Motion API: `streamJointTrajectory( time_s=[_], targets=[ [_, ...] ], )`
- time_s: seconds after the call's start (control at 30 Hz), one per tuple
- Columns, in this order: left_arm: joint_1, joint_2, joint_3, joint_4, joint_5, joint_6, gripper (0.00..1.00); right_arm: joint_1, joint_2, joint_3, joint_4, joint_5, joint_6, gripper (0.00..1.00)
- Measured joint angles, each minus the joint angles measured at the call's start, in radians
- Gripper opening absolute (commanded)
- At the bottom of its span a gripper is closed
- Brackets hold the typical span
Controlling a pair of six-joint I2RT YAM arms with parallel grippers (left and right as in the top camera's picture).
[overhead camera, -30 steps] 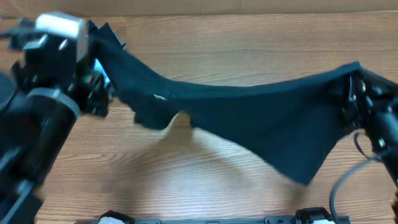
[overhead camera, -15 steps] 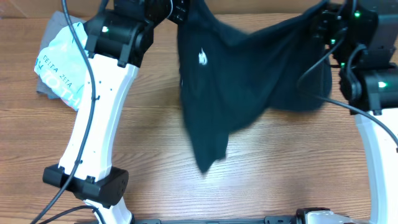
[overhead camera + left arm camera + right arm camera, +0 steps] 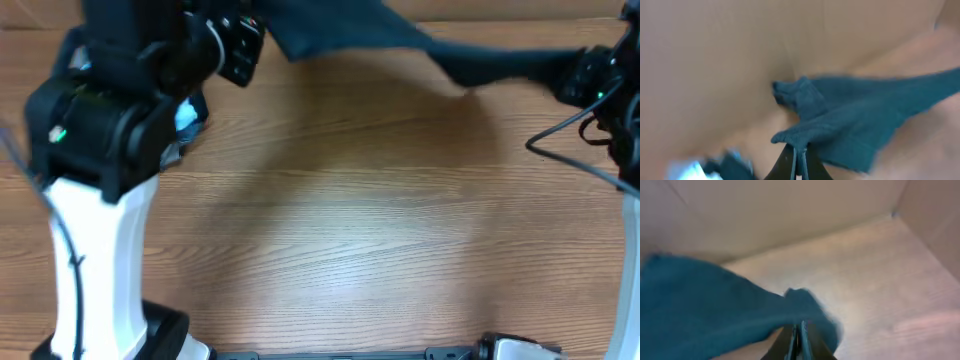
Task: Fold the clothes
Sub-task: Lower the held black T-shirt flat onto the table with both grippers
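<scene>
Presently the shirt [image 3: 400, 40] hangs stretched between both arms along the far edge of the table [image 3: 350, 230]. Its long axis runs left to right. It is wider at the left end and narrows to a twisted band toward the right.

Left gripper [image 3: 799, 159]: jaws closed tight, pinching a rolled hem or corner of the shirt at the fingertips. The rest of the cloth trails away from it to the right.

Right gripper [image 3: 800, 339]: jaws likewise closed on a bunched edge, with the cloth running off to its left.

Each arm holds one end, so neither is nearer; the shirt lies between them. The soft shadow on the wood suggests it is held above the surface, not resting on it. Motion blur prevents confirmation.

Material: dark navy knit, matte, limp. It sags and creases between the two holds and keeps no shape of its own. The chest logo cannot be seen in any view.

Table: pale wood grain, flat and smooth.

A light blue garment [image 3: 186, 115] shows just beside the left arm, largely hidden by it.

Judgement: the coming move depends on lowering the shirt toward the near side, with both ends level, so that it lands flat and not twisted.
</scene>
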Motion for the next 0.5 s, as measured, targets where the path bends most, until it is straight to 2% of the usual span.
streamJointTrajectory(
  time_s=[0.33, 0.37, 0.5],
  targets=[
    [0.000, 0.311, -0.121, -0.325, 0.013, -0.093, 0.04, -0.024, 0.231, -0.106, -0.208, -0.149, -0.050, 0.07],
    [0.000, 0.327, -0.122, -0.345, 0.020, -0.099, 0.04, -0.022, 0.238, -0.128, -0.216, -0.162, -0.053, 0.08],
    [0.000, 0.342, -0.122, -0.393, 0.040, -0.116, 0.04, -0.015, 0.238, -0.196, -0.203, -0.223, -0.047, 0.26]
  ],
)
